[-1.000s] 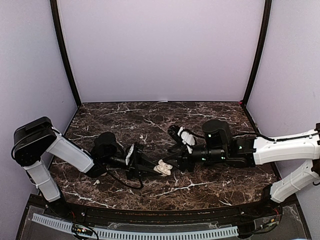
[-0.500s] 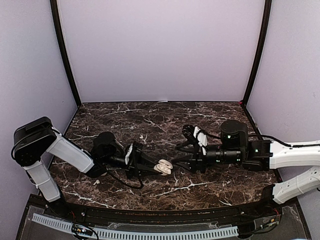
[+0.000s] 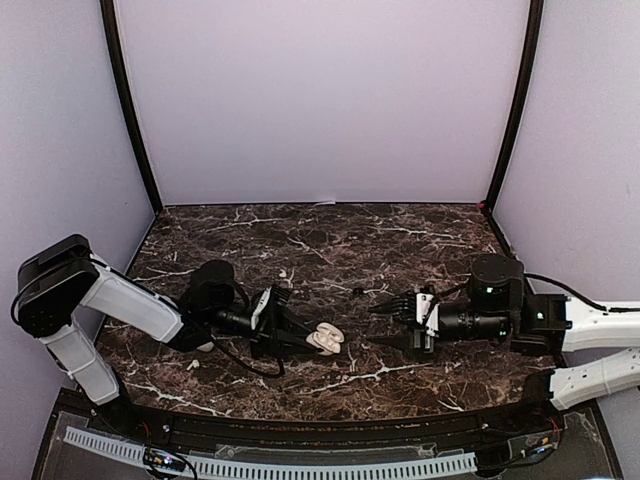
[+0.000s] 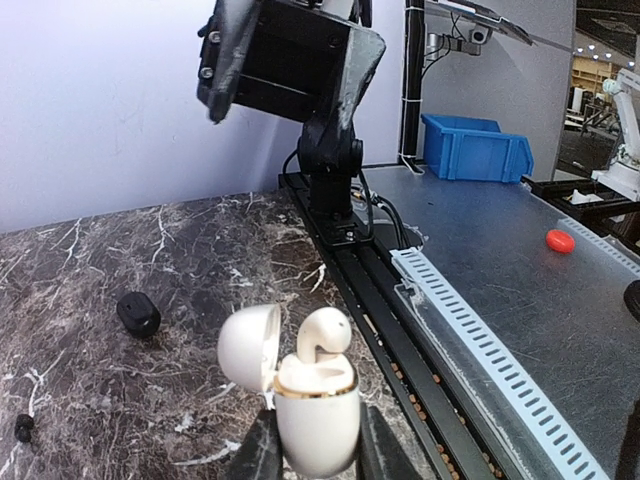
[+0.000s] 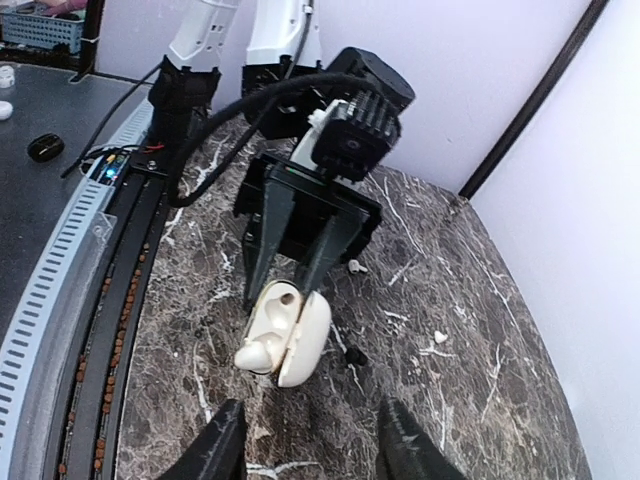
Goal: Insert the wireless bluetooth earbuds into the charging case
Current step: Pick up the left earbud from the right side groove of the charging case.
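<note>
My left gripper (image 3: 303, 338) is shut on the white charging case (image 3: 326, 340), low over the table's middle. In the left wrist view the case (image 4: 316, 415) stands between my fingers with its lid (image 4: 248, 346) open. One white earbud (image 4: 325, 334) sits in a slot, its head sticking out. In the right wrist view the case (image 5: 295, 335) and that earbud (image 5: 254, 352) face my right gripper (image 5: 312, 450), which is open, empty and apart from them. My right gripper (image 3: 384, 325) is to the right of the case.
Loose white earbuds lie on the marble (image 3: 285, 272) (image 3: 192, 365) (image 5: 352, 266) (image 5: 437, 338). A small black earbud (image 5: 355, 356) lies just beyond the case. A black pebble-like piece (image 4: 138, 313) lies on the table. A black rail (image 4: 400, 350) edges the table.
My right arm has drawn back to the right, away from the case, and its wrist has turned. The white earbud stays in the case. My left gripper has kept still.
</note>
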`<action>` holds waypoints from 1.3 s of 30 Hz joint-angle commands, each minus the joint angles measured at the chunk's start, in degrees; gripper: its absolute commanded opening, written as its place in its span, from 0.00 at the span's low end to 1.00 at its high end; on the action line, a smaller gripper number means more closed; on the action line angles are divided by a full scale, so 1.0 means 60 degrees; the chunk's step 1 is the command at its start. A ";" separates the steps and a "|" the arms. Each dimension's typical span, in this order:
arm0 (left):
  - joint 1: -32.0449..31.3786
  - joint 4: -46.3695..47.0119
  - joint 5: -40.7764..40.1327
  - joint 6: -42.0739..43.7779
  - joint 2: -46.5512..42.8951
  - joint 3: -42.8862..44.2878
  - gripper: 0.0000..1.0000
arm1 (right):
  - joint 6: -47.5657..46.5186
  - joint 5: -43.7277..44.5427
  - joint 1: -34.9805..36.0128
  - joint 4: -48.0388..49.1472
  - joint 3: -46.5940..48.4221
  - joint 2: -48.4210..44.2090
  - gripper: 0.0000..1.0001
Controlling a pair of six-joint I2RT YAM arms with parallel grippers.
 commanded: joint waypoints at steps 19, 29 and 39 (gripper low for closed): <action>0.0131 -0.2249 0.0884 0.0514 -0.0976 0.0442 0.00 | -0.7908 0.0918 0.1871 -0.0918 0.1206 0.2057 0.29; 0.0123 -0.2369 0.1000 0.0525 -0.1035 0.0404 0.00 | -0.8490 0.1327 0.1934 -0.0708 0.1460 0.2628 0.28; 0.0131 -0.2459 0.1123 0.0591 -0.1029 0.0389 0.00 | -0.8596 0.1470 0.1944 -0.0549 0.1674 0.2980 0.33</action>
